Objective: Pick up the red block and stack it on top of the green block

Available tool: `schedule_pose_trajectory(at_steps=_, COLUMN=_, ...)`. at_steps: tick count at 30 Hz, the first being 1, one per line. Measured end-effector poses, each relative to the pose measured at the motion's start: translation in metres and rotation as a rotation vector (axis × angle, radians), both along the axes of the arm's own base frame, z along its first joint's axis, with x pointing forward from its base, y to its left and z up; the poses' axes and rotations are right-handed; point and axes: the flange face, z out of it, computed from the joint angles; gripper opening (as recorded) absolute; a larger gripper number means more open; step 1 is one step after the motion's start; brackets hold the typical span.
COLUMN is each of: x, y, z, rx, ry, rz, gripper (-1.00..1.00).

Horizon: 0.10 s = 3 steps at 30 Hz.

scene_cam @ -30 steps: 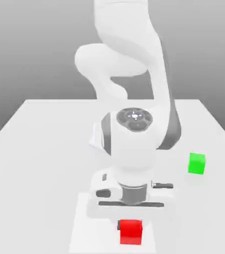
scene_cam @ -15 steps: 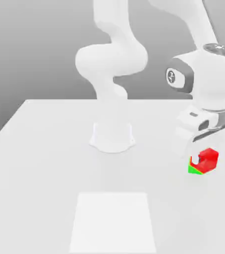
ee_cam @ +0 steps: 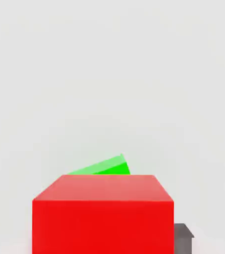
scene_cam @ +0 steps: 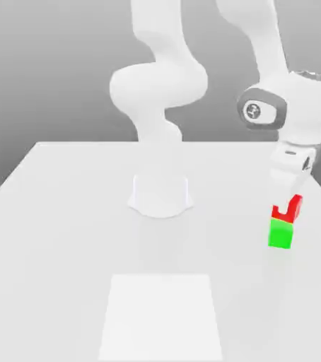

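Red block (scene_cam: 295, 206), green block (scene_cam: 281, 232)

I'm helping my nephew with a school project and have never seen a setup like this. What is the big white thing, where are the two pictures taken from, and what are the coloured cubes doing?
The big white thing is a robot arm, drawn by a computer simulation rather than photographed. Its base stands on a white table. At its end is a gripper with two fingers.

One picture comes from a camera standing off the arm and looking at the whole scene. The other comes from a camera mounted on the hand itself, looking down past what it carries.

Two cubes are there. The gripper is shut on the red block, holding it right above the green block, which sits on the table at the exterior view's right. In the hand view the red block fills the foreground and the green block peeks out behind it.
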Motion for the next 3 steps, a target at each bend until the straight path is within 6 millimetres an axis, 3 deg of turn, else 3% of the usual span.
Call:
schedule_pose_trajectory(at_steps=1, x=-0.0013, y=-0.0005, z=-0.0064, rx=0.002, ry=0.003, rz=0.001, gripper=-1.0)
schedule_pose_trajectory(at_steps=2, x=-0.0008, y=-0.0019, z=-0.0111, rx=0.003, ry=0.006, rz=-0.003, gripper=1.0)
schedule_pose_trajectory(at_steps=3, x=-0.0008, y=-0.0019, z=-0.0111, rx=0.003, ry=0.006, rz=-0.003, gripper=1.0)
